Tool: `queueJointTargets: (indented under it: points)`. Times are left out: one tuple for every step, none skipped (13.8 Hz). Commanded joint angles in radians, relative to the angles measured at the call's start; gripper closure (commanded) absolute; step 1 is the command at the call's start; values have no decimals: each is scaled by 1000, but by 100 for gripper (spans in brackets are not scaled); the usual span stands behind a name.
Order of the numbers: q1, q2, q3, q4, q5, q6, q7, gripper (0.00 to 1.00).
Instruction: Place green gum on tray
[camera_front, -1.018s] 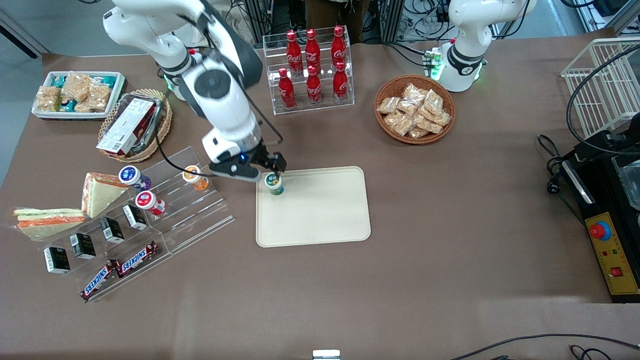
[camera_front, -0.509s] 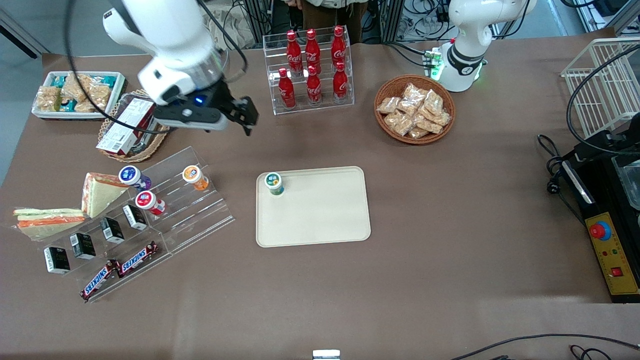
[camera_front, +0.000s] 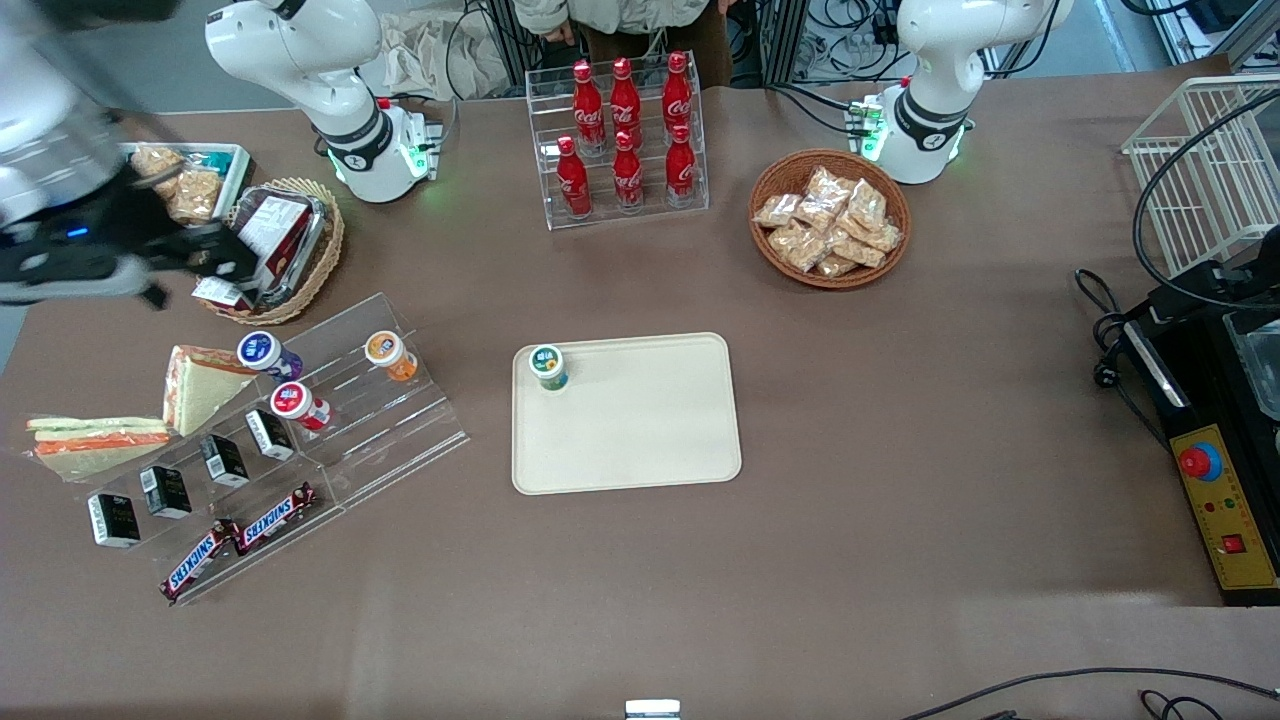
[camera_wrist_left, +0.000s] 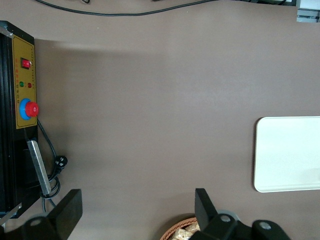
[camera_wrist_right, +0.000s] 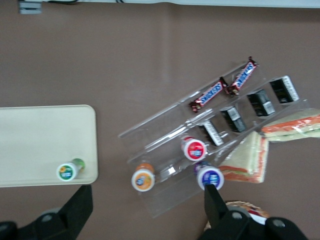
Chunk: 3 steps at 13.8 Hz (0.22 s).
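The green gum (camera_front: 548, 366) stands upright on the cream tray (camera_front: 640, 430), in the tray corner nearest the clear stepped rack and farthest from the front camera. It also shows in the right wrist view (camera_wrist_right: 67, 170), on the tray (camera_wrist_right: 40, 140). My gripper (camera_front: 190, 272) is open and empty, raised high over the working arm's end of the table, near the wicker basket with a box. In the right wrist view its fingers (camera_wrist_right: 80, 210) stand wide apart above the bare table and the rack. An edge of the tray shows in the left wrist view (camera_wrist_left: 290, 155).
A clear stepped rack (camera_front: 400, 420) holds orange gum (camera_front: 388, 353), purple gum (camera_front: 262, 352), a red-lidded bottle (camera_front: 296, 404), small black boxes and Snickers bars (camera_front: 240, 540). Sandwiches (camera_front: 195, 385) lie beside it. A cola rack (camera_front: 625, 140) and snack basket (camera_front: 830, 220) stand farther from the camera.
My gripper has let go of the green gum, risen and swung away toward the working arm's end of the table. The gum stays on the tray.
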Motion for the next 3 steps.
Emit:
queueJointTargets:
  points:
    - [10, 7, -97, -1, 42, -11, -133, 1]
    - [8, 17, -114, 4, 52, -11, -145, 1]
    - [8, 23, -123, 5, 64, -8, -146, 1]
